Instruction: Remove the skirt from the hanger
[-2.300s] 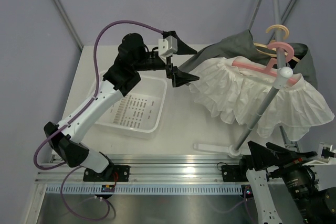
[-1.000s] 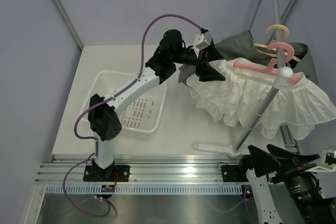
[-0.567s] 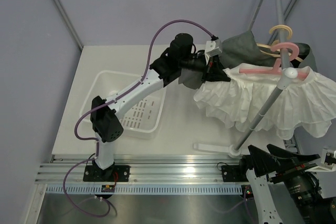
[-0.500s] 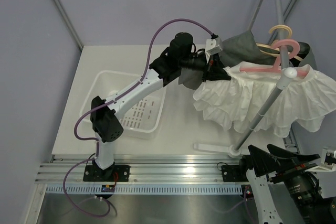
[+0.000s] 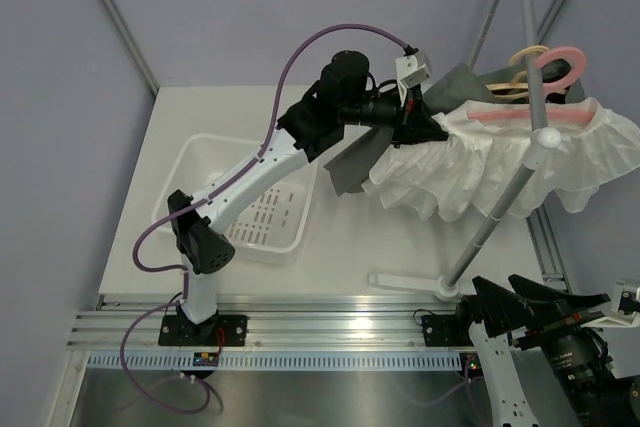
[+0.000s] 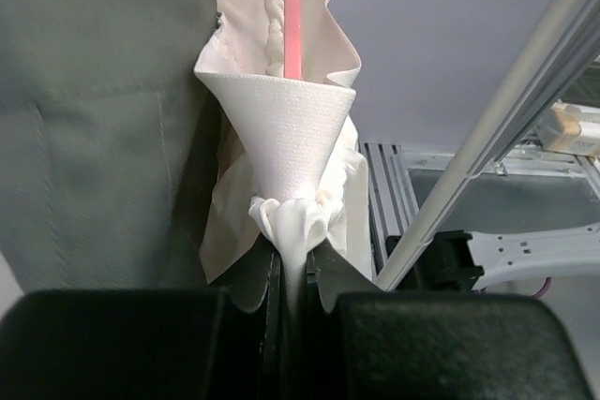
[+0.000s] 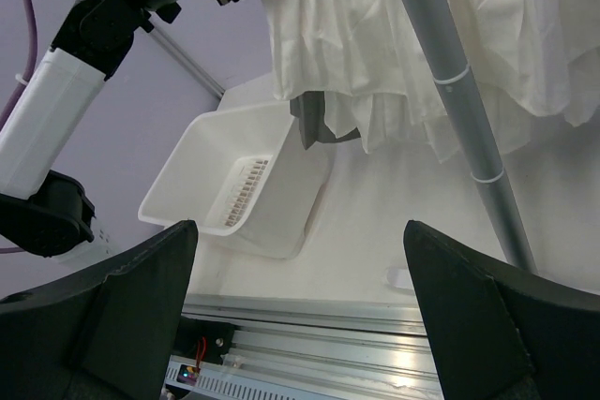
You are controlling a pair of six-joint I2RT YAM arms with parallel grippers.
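At the left of the top view we see a white basket (image 5: 240, 199) sitting on the counter (image 5: 350, 247). The left arm (image 5: 262, 162) rises over the basket toward the upper middle of the frame. The left gripper (image 5: 425, 127) is clamped on the left end of the skirt's waistband. In the left wrist view its fingers are pressed together at the bottom centre, with a pinched fold of white cloth between them (image 6: 292, 274).

Just left of that grip hangs a grey garment (image 5: 348, 165), filling the left half of the wrist view (image 6: 94, 119). The skirt (image 5: 500, 162) spreads rightward from the gripper. It is white and ruffled and hangs in the air above the counter in the upper right of the top view. Its waistband sits on the pink hanger (image 5: 520, 115), which shows as a pink strip inside the open waistband at the top of the wrist view (image 6: 292, 7). The hanger's hook curls up beside a wooden hanger (image 5: 520, 59). We cannot tell whether the hook rests on the rack.

A grey pole (image 5: 500, 209) slants across in front of the skirt, down to a foot on the counter.

In the right wrist view, the right gripper (image 7: 295, 231) is spread wide, empty, its dark fingers at the lower corners and well apart from the skirt (image 7: 487, 35).
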